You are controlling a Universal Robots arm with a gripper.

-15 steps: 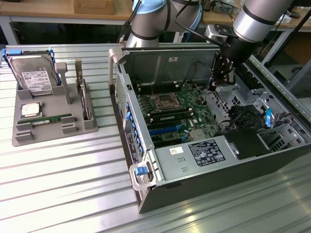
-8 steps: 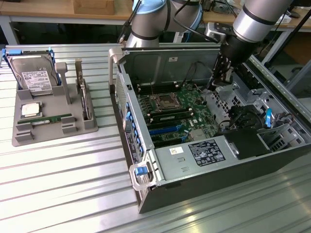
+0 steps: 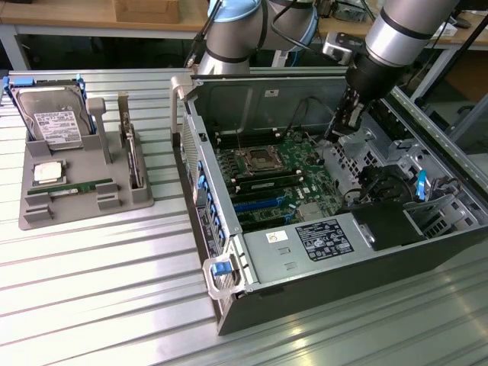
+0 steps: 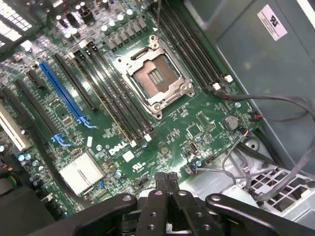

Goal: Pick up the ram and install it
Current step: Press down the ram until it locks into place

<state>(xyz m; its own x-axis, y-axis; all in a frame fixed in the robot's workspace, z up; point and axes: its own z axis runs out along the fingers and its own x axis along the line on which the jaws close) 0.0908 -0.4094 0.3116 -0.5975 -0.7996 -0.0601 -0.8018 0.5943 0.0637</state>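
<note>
The ram (image 3: 82, 186) is a thin green stick lying flat in a slot near the front of the grey tray (image 3: 34, 217), at the exterior view's left. My gripper (image 3: 339, 128) hangs far from it, inside the open computer case over the back edge of the green motherboard (image 3: 282, 171). In the wrist view my gripper (image 4: 166, 177) has its black fingers pressed together with nothing between them. Below it lie the motherboard (image 4: 197, 123), the empty CPU socket (image 4: 152, 76) and the long black memory slots (image 4: 120, 105).
The tray also holds a silver hard drive (image 3: 53, 118), a square silver CPU (image 3: 47, 172) and an upright card (image 3: 134, 156). Loose cables (image 4: 275, 101) run along the case wall near my gripper. The drive cage and the power supply (image 3: 305, 248) fill the case's near side.
</note>
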